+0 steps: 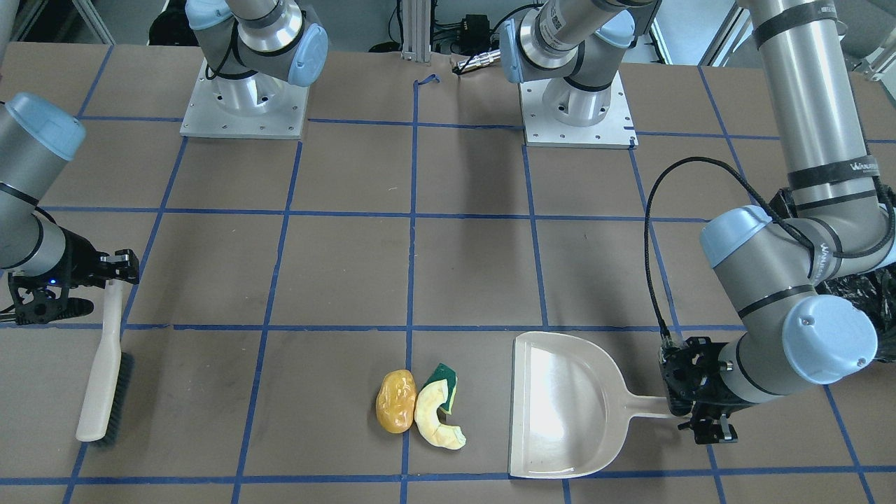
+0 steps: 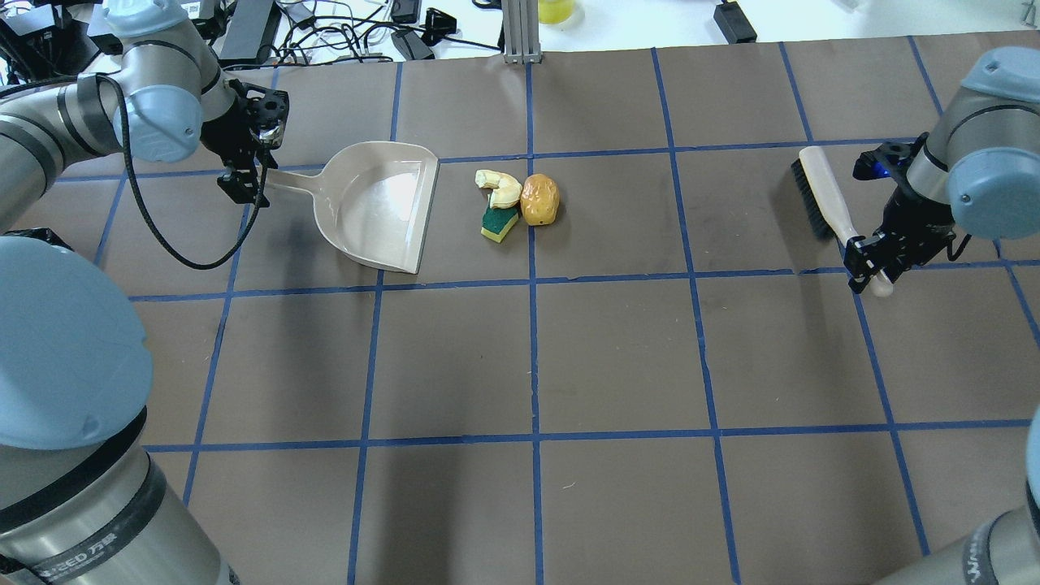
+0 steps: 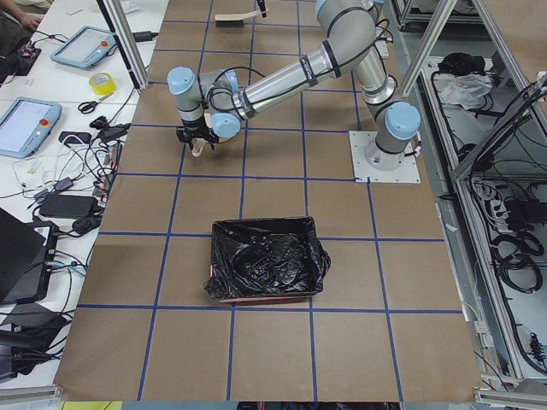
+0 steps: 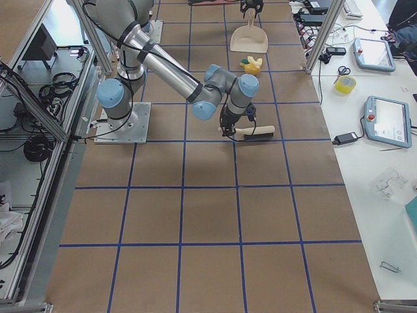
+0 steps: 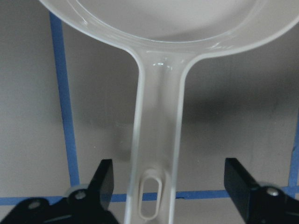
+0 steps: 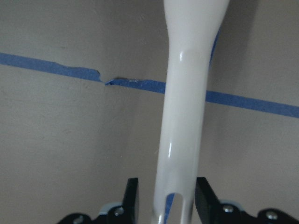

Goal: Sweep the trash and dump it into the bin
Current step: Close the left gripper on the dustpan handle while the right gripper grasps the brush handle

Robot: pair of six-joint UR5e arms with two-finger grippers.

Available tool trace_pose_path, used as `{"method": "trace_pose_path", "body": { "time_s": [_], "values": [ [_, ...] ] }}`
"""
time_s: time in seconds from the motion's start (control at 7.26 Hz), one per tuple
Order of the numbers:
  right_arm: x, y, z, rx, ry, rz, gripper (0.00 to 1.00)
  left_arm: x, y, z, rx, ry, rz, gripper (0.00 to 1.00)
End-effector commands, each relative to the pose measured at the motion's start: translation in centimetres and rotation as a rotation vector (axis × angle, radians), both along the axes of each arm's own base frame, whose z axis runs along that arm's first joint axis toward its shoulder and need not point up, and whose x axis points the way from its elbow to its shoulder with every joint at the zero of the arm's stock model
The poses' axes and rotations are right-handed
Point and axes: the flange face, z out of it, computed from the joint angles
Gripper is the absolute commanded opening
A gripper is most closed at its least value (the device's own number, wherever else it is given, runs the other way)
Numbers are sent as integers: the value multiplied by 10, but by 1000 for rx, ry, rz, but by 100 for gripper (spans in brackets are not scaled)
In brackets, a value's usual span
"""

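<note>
Overhead exterior: count of trash is three pieces, grouped tight on the table (image 2: pixel 617 357) near a blue tape line.
- One golden-brown potato-like lump (image 2: pixel 539 199).
- One pale cream crescent (image 2: pixel 502 187), touching the lump.
- One yellow-and-green sponge block (image 2: pixel 498 223), touching the crescent and partly under it.

One beige dustpan (image 2: pixel 382 203) lies flat. Its open edge faces the trash, near it but not touching, and nothing is in the pan. One brush (image 2: pixel 821 195) lies on the table, well apart from the trash on the other side.

Left gripper (image 5: pixel 170 184): both fingers stand wide apart, one on each side of the dustpan handle, with bare table showing between each finger and the handle. No contact.

Right gripper (image 6: pixel 168 198): the fingers are drawn in close around the end of the brush handle. One finger is against it and a narrow gap shows at the other. Cannot tell if the hold is firm.

Exterior left: one bin (image 3: pixel 256 298), pink-sided and lined with a crinkled black bag, sits on the table at the robot's left end, well apart from the dustpan and trash. No trash is visible in it.
</note>
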Motion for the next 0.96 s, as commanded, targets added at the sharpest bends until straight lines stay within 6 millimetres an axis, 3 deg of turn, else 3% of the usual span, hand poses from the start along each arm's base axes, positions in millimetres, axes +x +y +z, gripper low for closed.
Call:
{"method": "trace_pose_path", "body": {
  "time_s": [0.0, 0.14, 0.28, 0.41, 0.55, 0.83],
  "values": [
    [0, 0, 1, 0, 1, -2, 21, 0, 0, 1, -1, 0, 4, 46],
    [0, 1, 4, -4, 3, -2, 11, 0, 0, 1, -2, -1, 4, 41],
    [1, 0, 8, -2, 3, -4, 6, 0, -2, 3, -6, -5, 2, 38],
    [8, 0, 15, -3, 3, -22, 5, -1, -7, 10, -18, -23, 12, 27],
    [33, 1, 28, -8, 23, -56, 4, -8, -6, 9, -6, -69, 9, 23],
    [103, 7, 53, 1, 72, -115, 1, -28, -5, 9, 1, -113, -10, 20]
  ]
}}
